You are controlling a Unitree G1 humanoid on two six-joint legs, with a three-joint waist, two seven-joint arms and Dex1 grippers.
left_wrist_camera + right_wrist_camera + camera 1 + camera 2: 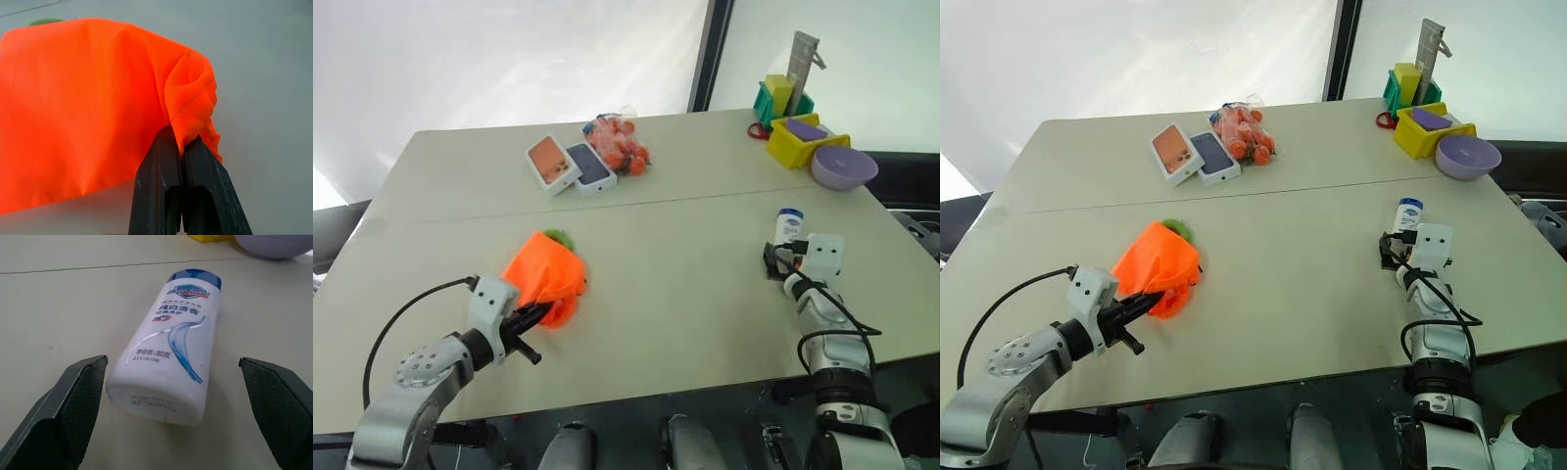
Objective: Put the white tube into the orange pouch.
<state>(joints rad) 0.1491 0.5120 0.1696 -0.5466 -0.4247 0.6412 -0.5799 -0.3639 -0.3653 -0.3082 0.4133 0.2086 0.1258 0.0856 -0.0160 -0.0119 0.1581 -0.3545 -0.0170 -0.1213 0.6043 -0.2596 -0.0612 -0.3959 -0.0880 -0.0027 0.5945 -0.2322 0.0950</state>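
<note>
Two claws are seen. The left claw [536,315] is pressed together on a fold of fabric at the edge of the single orange pouch [544,274], as the left wrist view shows, where cloth is pinched between the two black fingers [161,186]. The left arm is reached in low from the near left edge of the tabletop [685,294], the claw pointed forward and toward the right, tilted slightly downward. A green ring [557,236] is seen at the far side of the pouch.

The right claw [176,396] is spread wide and nothing is held in it. One white tube [168,345] lies on its side on the tabletop just ahead of the gap between the two open fingers, untouched, its blue cap pointed away. In the head views the tube [789,224] is found just beyond the right claw, well apart from the pouch. The right forearm is stretched straight forward and held about level.

On the tube a blue swirl and Chinese characters are printed, with "80" legible; the brand shield by the cap cannot be read.

Farther off, two phone boxes [568,164] lie side by side, touching a clear bag of orange-red balls [621,145]. At the far right corner one lilac bowl [843,167], one yellow bin [803,143] and one green bin [781,100] are gathered.
</note>
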